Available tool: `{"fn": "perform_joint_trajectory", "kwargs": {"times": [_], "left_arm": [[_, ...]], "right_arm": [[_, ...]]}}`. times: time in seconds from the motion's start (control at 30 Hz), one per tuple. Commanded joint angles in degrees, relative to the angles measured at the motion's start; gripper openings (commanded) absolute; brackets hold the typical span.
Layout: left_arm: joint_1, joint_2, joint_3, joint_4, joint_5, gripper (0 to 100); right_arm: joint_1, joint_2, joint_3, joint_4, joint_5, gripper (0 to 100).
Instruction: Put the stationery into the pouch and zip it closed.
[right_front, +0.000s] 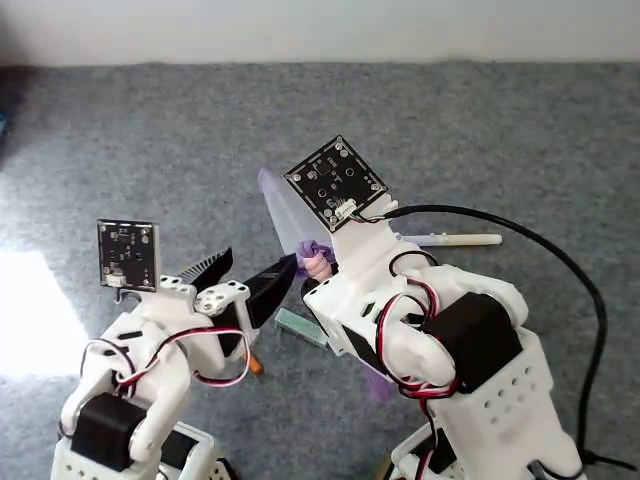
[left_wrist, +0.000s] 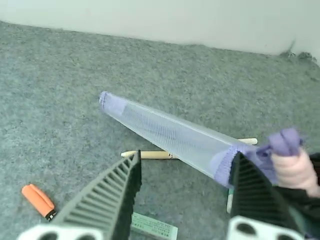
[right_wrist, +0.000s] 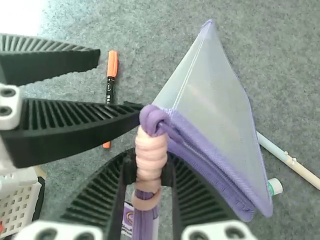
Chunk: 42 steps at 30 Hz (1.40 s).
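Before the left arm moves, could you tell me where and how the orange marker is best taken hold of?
Grip the orange marker at mid-barrel, coming straight down and closing across its narrow width. It lies flat on the grey carpet with bare carpet along both long sides, so the open left gripper should fit around it.

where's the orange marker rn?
Left wrist view: the orange marker lies on the grey carpet on the left arm's side, outside the pouch, the eraser nearest.
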Motion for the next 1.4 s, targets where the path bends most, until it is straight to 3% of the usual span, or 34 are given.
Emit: {"fn": "perform_joint_trajectory", "kwargs": {"times": [0.0,0.57,1.1,1.37], "left_arm": [[0.26,0.35,-0.57,-2.46,-0.53,27],[3.69,0.26,-3.30,0.70,-0.53,27],[3.34,0.35,7.16,-6.68,-0.53,26],[3.25,0.35,6.99,-6.68,-0.62,15]], "right_arm": [[-0.48,-1.10,-0.35,0.13,0.35,0.8],[-0.40,-0.92,-0.35,-0.40,0.35,0.8],[-0.48,-1.36,-0.35,0.13,0.26,0.8],[-0.48,-1.45,-0.53,4.70,0.09,0.8]]}}
